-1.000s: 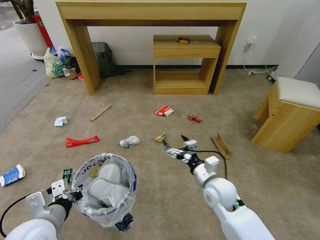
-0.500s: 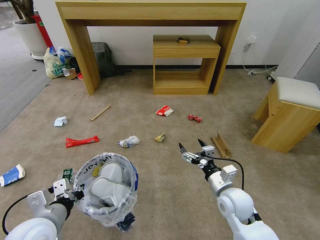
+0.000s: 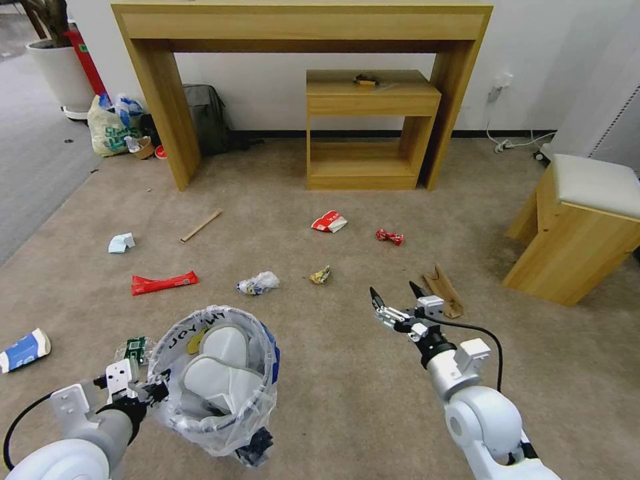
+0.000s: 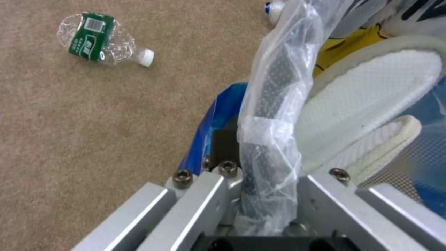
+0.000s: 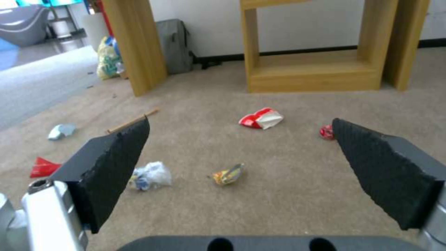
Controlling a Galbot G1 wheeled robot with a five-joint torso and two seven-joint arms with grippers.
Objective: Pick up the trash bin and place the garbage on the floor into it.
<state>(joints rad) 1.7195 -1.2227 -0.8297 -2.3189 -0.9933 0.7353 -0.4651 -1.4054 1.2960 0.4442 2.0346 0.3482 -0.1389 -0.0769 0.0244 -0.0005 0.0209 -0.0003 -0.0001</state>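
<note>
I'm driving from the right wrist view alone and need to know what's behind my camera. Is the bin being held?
Observer: Yes. The left gripper is shut on the rim of the trash bin, seen in the head view.
Operator: Anything in it?
Observer: Two white slippers lie inside the bag liner.
Operator: Any litter I can't see from here?
Observer: A crushed bottle with a green label lies on the floor beside the bin, and a blue-white paper cup lies farther to the robot's left.
Operator: And my gripper?
Observer: The right gripper is open, above the carpet beside a cardboard strip.
</note>
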